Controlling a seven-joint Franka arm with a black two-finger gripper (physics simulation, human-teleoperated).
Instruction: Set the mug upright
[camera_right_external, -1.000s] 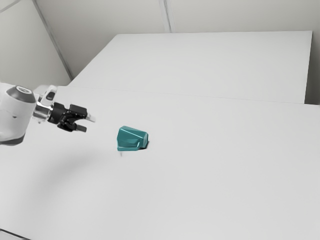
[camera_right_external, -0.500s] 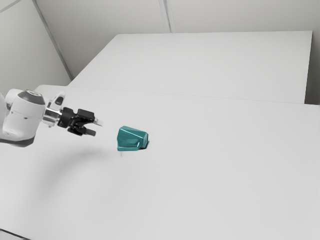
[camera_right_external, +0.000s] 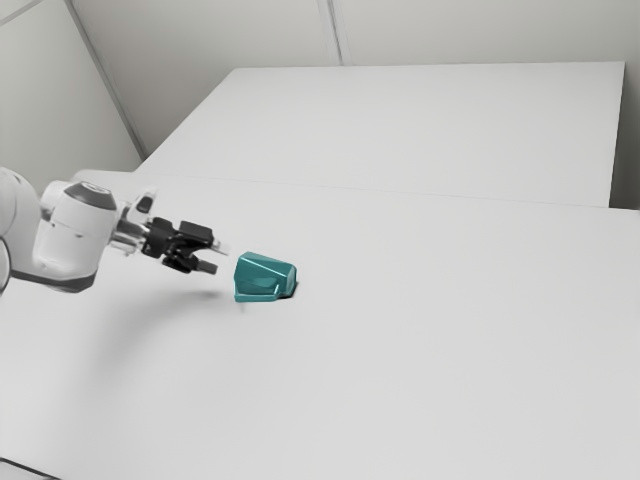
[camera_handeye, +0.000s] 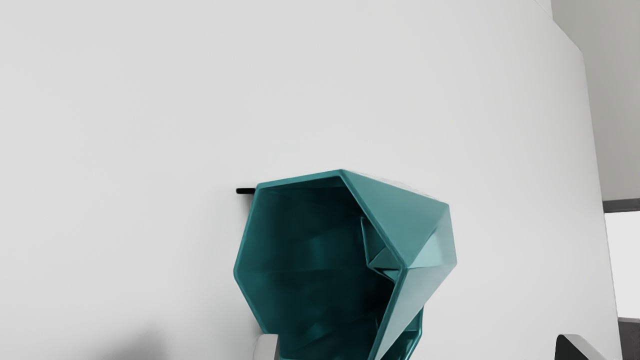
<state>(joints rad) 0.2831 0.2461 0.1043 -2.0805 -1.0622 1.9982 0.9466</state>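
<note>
Toward the exterior view's right, I've brought the one gripper (camera_right_external: 215, 258) closer to the one teal mug (camera_right_external: 262, 274), its two fingers spread and empty. The mug lies on its side on the table (camera_right_external: 400, 370), where it lay before.

From the wrist view, I see the mug's open mouth facing my camera, the two fingertips well apart.

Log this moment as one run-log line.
teal faceted mug: on its side on white table, mouth toward end effector | end effector: open, not touching mug | upright: not yet
</note>
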